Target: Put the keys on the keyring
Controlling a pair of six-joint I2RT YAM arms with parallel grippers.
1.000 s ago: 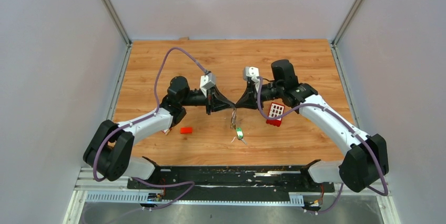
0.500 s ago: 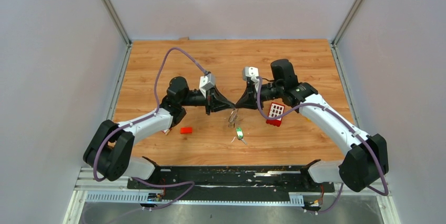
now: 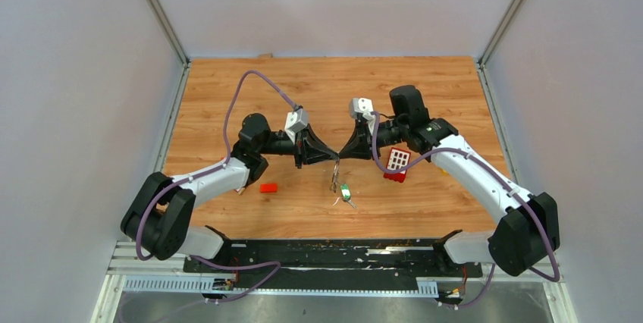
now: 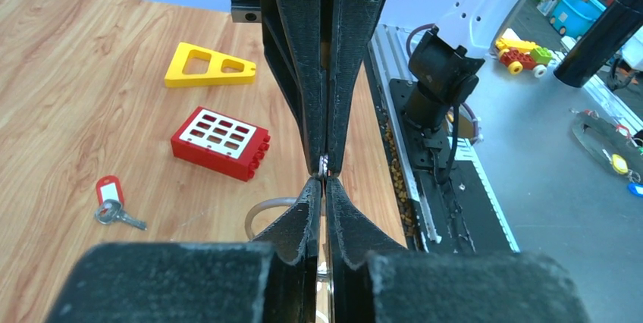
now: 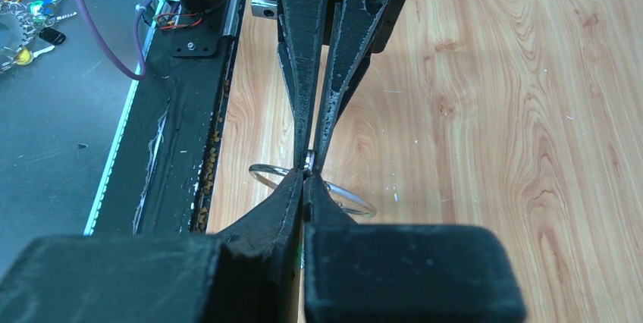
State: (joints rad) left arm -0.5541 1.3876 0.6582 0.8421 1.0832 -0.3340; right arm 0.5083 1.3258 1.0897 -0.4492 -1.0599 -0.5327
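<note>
The right fingers (image 5: 282, 203) are pinched tight on the keyring (image 4: 267, 203), held aloft over the middle of the tabletop (image 3: 425, 88). The left fingers (image 4: 299, 221) are fully shut; their grip is unclear. If they slacken, the ring could swing.

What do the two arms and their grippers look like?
The left arm and right arm have white links with black joints and bases. A purple cable runs along each. The jaws are black, rough-textured, tapering to thin tips; a pale camera tops each wrist.
</note>
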